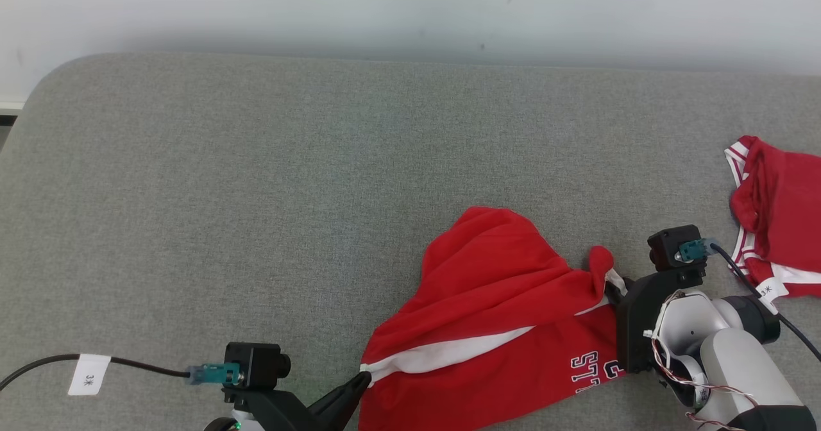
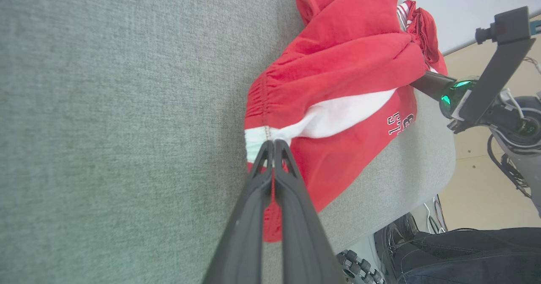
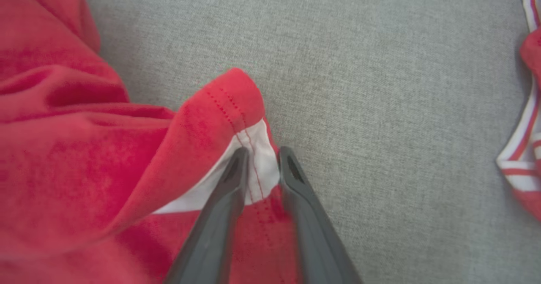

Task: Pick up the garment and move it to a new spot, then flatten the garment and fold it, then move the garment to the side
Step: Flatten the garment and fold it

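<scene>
Left gripper (image 2: 271,144) fingers are pressed together on the white band of the red garment (image 2: 338,60), bunched just beyond their tips. Right gripper (image 3: 262,161) stands partly open astride the opposite hem corner. Flattening seems in hand; next, that pinch must close before spreading over the grey cushion (image 1: 256,194).

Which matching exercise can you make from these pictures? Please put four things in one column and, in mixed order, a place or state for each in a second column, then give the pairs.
Column 1
1. left gripper
2. right gripper
3. second garment
4. left label

Column 2
A. white, on a black cable
B. jaws on either side of a corner hem
C. shut on the white band of the garment
D. lies apart, at the far right of the grey cushion

Pairs: 1-C, 2-B, 3-D, 4-A
</scene>
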Tool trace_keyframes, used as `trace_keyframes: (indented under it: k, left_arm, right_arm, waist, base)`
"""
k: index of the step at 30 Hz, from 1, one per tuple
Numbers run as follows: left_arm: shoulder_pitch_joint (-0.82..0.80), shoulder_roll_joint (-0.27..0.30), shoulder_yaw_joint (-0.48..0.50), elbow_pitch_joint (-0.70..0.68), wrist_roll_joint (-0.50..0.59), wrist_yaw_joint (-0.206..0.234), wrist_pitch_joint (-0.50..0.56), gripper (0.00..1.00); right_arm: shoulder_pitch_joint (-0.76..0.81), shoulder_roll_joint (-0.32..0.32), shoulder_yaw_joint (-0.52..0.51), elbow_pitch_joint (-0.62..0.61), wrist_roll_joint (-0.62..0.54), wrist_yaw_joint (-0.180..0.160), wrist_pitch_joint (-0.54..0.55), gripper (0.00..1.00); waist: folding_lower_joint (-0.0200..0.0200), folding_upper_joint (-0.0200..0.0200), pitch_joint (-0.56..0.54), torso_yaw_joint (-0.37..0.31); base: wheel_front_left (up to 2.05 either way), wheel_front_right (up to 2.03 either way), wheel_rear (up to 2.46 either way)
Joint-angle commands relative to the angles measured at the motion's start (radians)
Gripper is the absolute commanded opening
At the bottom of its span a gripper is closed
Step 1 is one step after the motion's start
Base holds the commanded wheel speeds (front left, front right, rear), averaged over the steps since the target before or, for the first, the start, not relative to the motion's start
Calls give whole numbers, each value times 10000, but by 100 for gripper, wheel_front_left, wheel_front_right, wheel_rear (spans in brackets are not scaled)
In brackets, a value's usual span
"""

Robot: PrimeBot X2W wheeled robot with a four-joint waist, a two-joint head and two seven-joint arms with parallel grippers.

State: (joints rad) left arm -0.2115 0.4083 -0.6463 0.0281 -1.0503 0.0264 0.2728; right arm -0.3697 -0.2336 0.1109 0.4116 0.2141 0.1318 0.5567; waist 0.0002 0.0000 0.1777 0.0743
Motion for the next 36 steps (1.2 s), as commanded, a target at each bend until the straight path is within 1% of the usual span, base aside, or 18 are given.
trace_keyframes:
  k: [1, 3, 8, 9, 10, 11, 12, 16, 17, 18, 20, 23, 26, 30, 32, 33, 34, 36]
  left_arm:
    - [-100, -37, -13, 43, -11, -28, -62, 0]
    - [-99, -39, -14, 52, -28, -41, -68, 0]
    - [-46, -71, -52, 74, -46, -53, -64, 0]
    - [-38, -77, -59, 77, -54, -51, -64, 0]
    - [-29, -80, -64, 78, -65, -52, -63, 0]
    - [-19, -78, -67, 79, -69, -51, -65, 0]
    - [-9, -72, -71, 81, -69, -50, -67, 0]
    - [19, -64, -85, 74, -81, -31, -61, 0]
    - [13, -67, -90, 74, -85, -27, -48, 0]
    - [2, -70, -95, 68, -87, -22, -34, 0]
    - [-32, -77, -96, 57, -90, -14, -24, 0]
    - [-79, -70, -85, 36, -91, -6, -25, 0]
    - [-91, -76, -88, 37, -104, -19, -43, 0]
    - [-116, -92, -106, 62, -124, -47, -43, 0]
    - [-137, -90, -99, 75, -128, -62, -61, 0]
    - [-144, -89, -98, 79, -129, -69, -61, 0]
    - [-152, -87, -99, 80, -128, -70, -63, 0]
    - [-176, -92, -112, 78, -126, -67, -51, 0]
  right_arm:
    - [59, -39, 28, 44, 75, -26, 71, 35]
    - [71, -81, 105, -67, 1, -27, 27, 31]
    - [177, -147, 48, -344, -262, -27, -165, 9]
    - [213, -135, 20, -380, -320, -27, -214, 18]
    - [237, -114, -2, -426, -354, -27, -236, 49]
    - [263, -95, -11, -458, -379, -27, -250, 95]
    - [277, -90, -12, -494, -405, -27, -239, 100]
    - [316, -81, -75, -599, -604, -27, -223, 100]
    - [351, -21, -61, -608, -561, -27, -183, 99]
    - [372, 0, -43, -630, -529, -27, -147, 90]
    - [404, -2, 3, -644, -490, -27, -64, 51]
    - [371, -37, 45, -671, -570, -27, -38, 36]
    - [356, -17, 27, -676, -570, -27, 47, 5]
    - [386, -43, -40, -701, -574, -27, 87, 4]
    - [393, -45, -69, -734, -601, -27, 97, 40]
    - [388, -56, -81, -740, -608, -27, 101, 66]
    - [371, -76, -96, -737, -607, -27, 108, 82]
    - [340, -83, -112, -711, -646, -27, 144, 83]
  waist:
    - [-2, 0, 3, -6]
    - [-2, 0, -1, -17]
    - [-2, 0, -90, -74]
    - [-2, 0, -111, -85]
    - [-2, 0, -131, -96]
    - [-2, 0, -149, -106]
    - [-2, 0, -166, -114]
    - [-2, 0, -216, -134]
    - [-2, 0, -220, -132]
    - [-2, 0, -218, -129]
    - [-2, 0, -200, -117]
    - [-2, 0, -155, -91]
    - [-2, 0, -124, -76]
    - [-2, 0, -97, -50]
    - [-2, 0, -77, -42]
    - [-2, 0, -69, -40]
    - [-2, 0, -55, -38]
    - [-2, 0, -23, -34]
  base:
    - [0, 0, 0]
    - [0, 0, 0]
    - [0, 0, 0]
    - [0, 0, 0]
    - [0, 0, 0]
    - [0, 0, 0]
    - [0, 0, 0]
    - [0, 0, 0]
    - [0, 0, 0]
    - [0, 0, 0]
    - [0, 0, 0]
    - [0, 0, 0]
    - [0, 0, 0]
    - [0, 0, 0]
    - [0, 0, 0]
    - [0, 0, 0]
    - [0, 0, 0]
    - [0, 0, 0]
